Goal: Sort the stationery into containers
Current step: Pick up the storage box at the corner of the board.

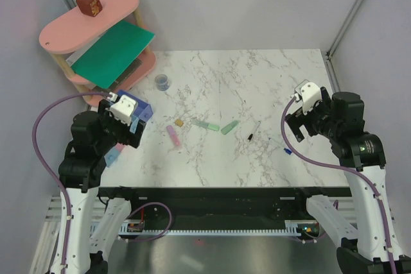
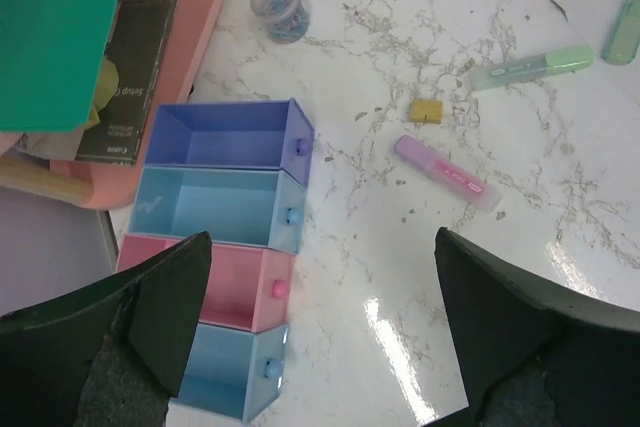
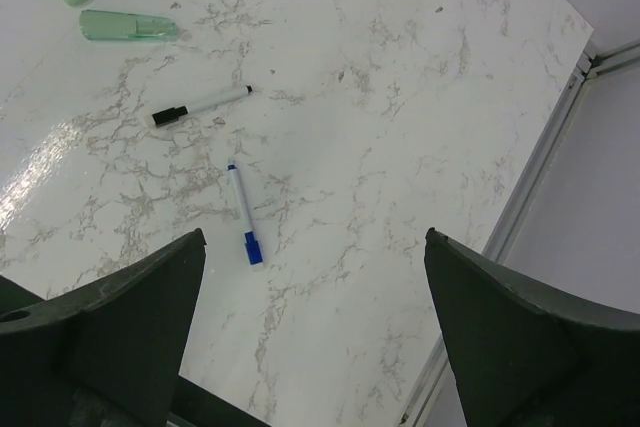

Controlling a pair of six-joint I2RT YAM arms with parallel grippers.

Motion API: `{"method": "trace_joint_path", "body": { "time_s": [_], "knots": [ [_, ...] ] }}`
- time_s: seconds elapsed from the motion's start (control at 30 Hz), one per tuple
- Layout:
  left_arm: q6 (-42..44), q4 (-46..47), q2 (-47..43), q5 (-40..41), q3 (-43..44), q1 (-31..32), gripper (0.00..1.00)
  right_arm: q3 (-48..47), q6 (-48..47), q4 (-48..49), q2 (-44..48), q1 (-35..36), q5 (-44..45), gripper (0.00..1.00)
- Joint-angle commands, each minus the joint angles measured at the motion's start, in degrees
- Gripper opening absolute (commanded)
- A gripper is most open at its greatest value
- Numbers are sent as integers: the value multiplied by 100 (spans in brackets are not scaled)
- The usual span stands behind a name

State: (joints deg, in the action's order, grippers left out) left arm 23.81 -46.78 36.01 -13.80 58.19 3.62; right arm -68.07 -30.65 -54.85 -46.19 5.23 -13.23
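Beside the four bins (image 2: 215,209), a dark booklet (image 2: 138,62) reads "Setup".

Four bins (image 2: 292,212) stand side by side at the marble tabletop's (image 1: 257,81) left edge. A clear jar (image 1: 162,82), yellow piece (image 1: 180,122) and three sticks (image 1: 205,124) lie mid-table, two pens (image 1: 252,134) to the right.

We see a glossy surface (image 2: 400,337), marble-patterned, smooth, with a bright glare on it. The containers (image 2: 215,209) look opaque and matt. The pink stick (image 2: 446,174) is smooth plastic with a clearer cap. The green sheet (image 1: 114,51) and the pink shelf (image 1: 61,35) look matt; its post (image 2: 40,179) is bare wood. The fingers (image 2: 150,317) of the left end effector (image 2: 320,267) are matt black, finely grained.
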Motion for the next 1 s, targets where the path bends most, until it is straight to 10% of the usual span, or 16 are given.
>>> {"method": "trace_joint_path", "body": {
  "time_s": [0.0, 0.47, 0.97],
  "knots": [
    [-701, 239, 46, 965, -54, -19, 100, -145, 69, 246, -4, -22, -83, 98],
    [-1897, 108, 1152, 3075, -212, -133, 87, -1997, 482, 1107, -2603, 855, 206, 98],
    [-2970, 196, 3464, 1900, 368, -1618, 67, -2949, 1009, 2145, -4503, 1805, 523, 98]
  ]
}}
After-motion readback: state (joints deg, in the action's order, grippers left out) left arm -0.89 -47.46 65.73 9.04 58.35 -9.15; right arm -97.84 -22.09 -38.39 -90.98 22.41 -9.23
